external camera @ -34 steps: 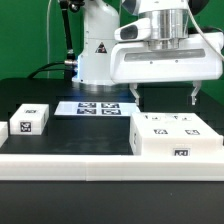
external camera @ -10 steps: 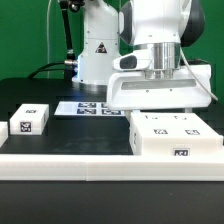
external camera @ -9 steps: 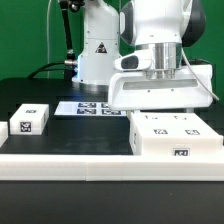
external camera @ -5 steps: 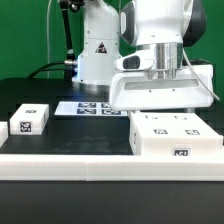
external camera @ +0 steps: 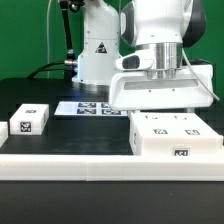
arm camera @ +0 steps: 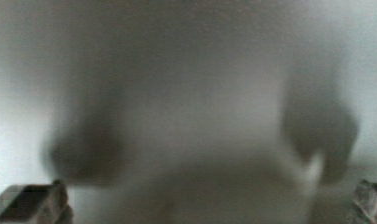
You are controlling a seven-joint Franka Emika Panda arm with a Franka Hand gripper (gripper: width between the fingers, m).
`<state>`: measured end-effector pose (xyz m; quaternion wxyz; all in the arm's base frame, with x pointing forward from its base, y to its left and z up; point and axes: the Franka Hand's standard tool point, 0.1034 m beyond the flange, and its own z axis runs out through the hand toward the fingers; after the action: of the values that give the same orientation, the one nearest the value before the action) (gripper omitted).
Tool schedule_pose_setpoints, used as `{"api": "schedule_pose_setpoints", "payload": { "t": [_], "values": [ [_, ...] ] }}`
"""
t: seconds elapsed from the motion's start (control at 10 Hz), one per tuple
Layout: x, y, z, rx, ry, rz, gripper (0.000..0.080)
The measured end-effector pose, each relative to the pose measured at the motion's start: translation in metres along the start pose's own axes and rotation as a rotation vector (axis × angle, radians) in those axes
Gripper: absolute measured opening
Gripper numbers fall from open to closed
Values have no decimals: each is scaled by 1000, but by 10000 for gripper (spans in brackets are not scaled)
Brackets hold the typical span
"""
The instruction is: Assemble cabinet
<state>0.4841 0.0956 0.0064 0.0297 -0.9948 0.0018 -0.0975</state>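
Note:
The cabinet point(external camera: 175, 135) is a large white box with square tags on its top and front, standing on the black table at the exterior view's right. My gripper point(external camera: 165, 108) hangs just above and behind its top, and the box hides the fingertips in that view. In the wrist view a blurred white surface fills the picture at very close range. My gripper point(arm camera: 199, 205) is open there, with its dark fingertips point(arm camera: 25, 200) far apart at the picture's edges. I cannot tell whether the fingers touch the cabinet.
A small white tagged cube point(external camera: 30, 120) sits at the exterior view's left, with another point(external camera: 4, 130) at the very edge. The marker board point(external camera: 95, 108) lies flat in front of the arm's base point(external camera: 95, 50). A long white border rail point(external camera: 100, 160) runs along the front.
Since the earliest frame the gripper has come down over the cabinet. Over the last second nothing has visibly moved.

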Motion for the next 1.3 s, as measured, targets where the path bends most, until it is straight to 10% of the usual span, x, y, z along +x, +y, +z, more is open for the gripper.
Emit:
{"api": "schedule_pose_setpoints", "payload": {
  "t": [0.3, 0.8, 1.3],
  "values": [
    [2, 6, 1, -4, 3, -20, 797],
    [3, 13, 1, -8, 3, -41, 206],
    [3, 13, 1, -8, 3, -41, 192]
  ]
}}
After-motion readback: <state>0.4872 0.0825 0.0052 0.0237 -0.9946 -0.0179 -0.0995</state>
